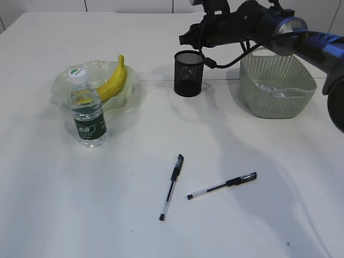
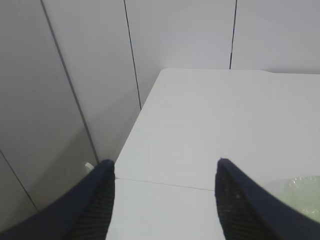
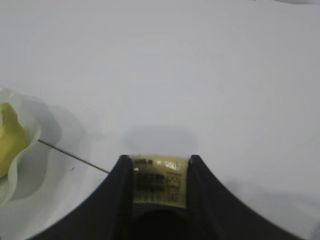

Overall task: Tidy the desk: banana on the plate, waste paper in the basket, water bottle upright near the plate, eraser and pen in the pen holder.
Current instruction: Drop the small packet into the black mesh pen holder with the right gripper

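The right gripper [image 3: 160, 172] is closed on the eraser [image 3: 159, 182], a pale-yellow block with printed text pinched crosswise between its two dark fingers at the bottom centre of the right wrist view. In the exterior view that gripper [image 1: 194, 38] hangs at upper centre, just over the mouth of the pen holder [image 1: 188, 73], which suggests the eraser is being lined up for a drop into the cup. The left gripper [image 2: 165, 172] stands wide and empty at the bottom of its own view, over a bare corner of the desk [image 2: 210, 125].

Outward from there, the basket [image 1: 277, 86] sits at right with the waste paper [image 1: 269, 87] inside. At left, the banana [image 1: 113, 81] lies on the plate [image 1: 64, 86], and the water bottle [image 1: 87, 113] stands upright just in front. Two pens [image 1: 172, 186] lie loose on the desk at lower centre, apparently the remaining work.
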